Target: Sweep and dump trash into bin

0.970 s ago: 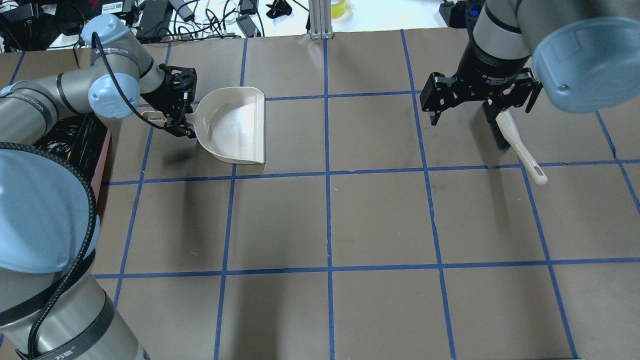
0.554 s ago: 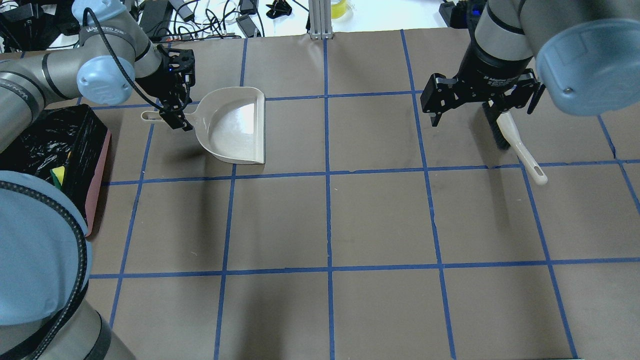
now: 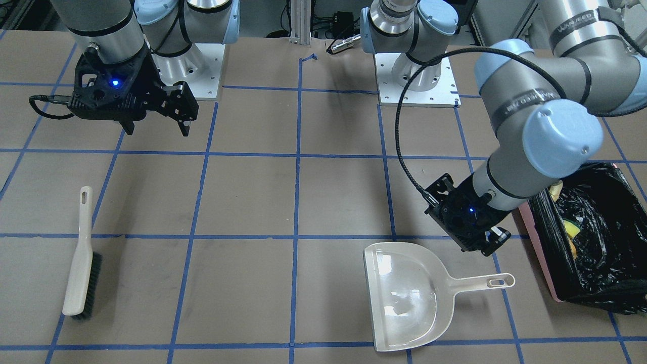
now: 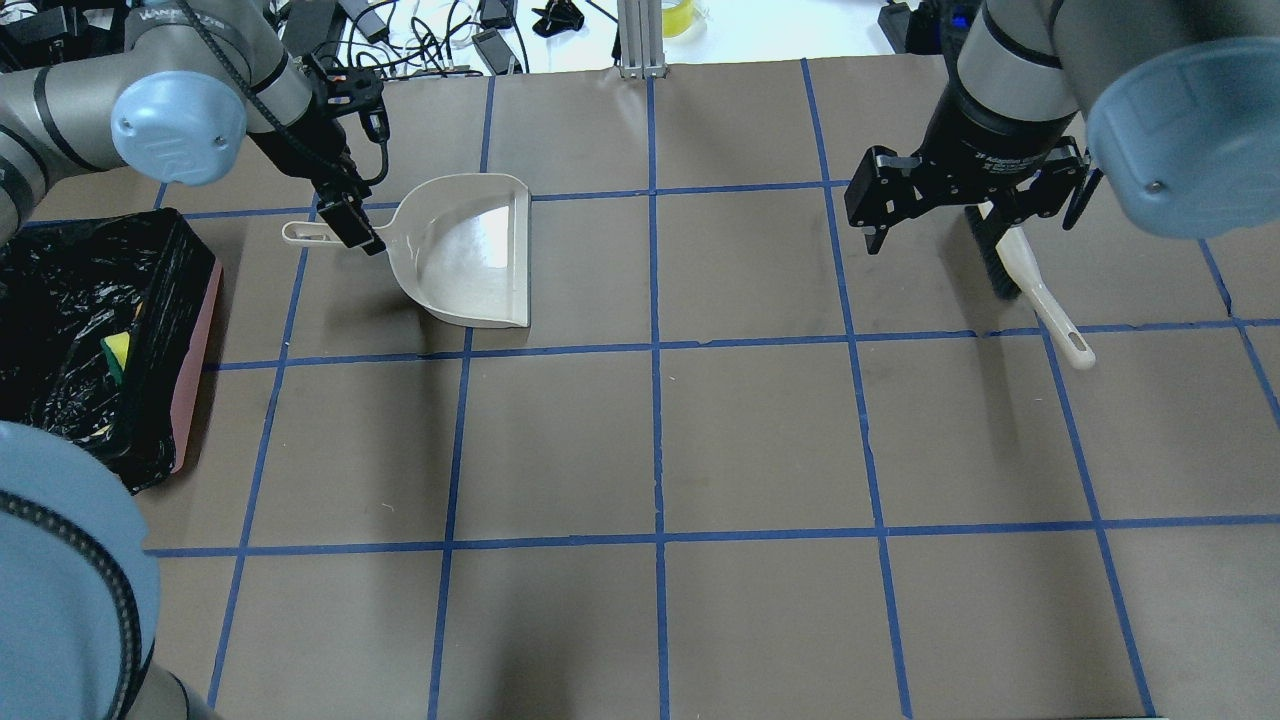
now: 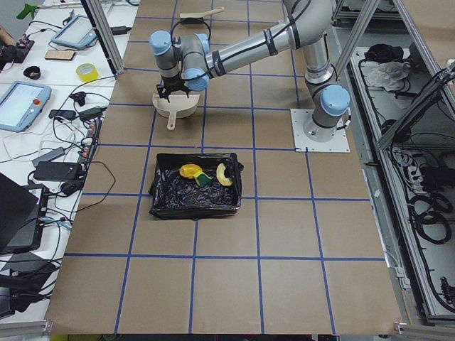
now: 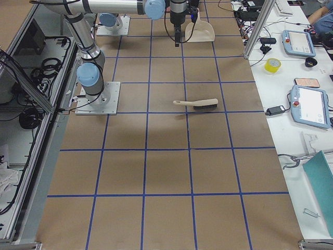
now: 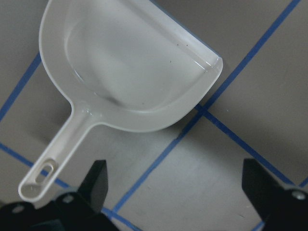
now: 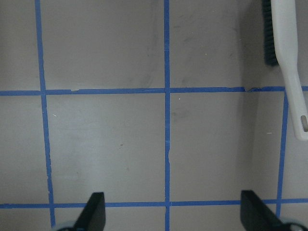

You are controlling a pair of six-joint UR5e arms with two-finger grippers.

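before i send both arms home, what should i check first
1. Trash in the pink, black-bag-lined bin: ok. The golden lump, yellow sponge wedge and tan croissant piece lie inside.
2. Beige plastic dustpan empty: ok, flat on the table.
3. Left gripper free of the dustpan: ok, open, the handle outside the gap.
4. Right gripper empty: ok, open.
5. White-handled, black-bristled brush clear of the right gripper: ok, lying apart on the table.
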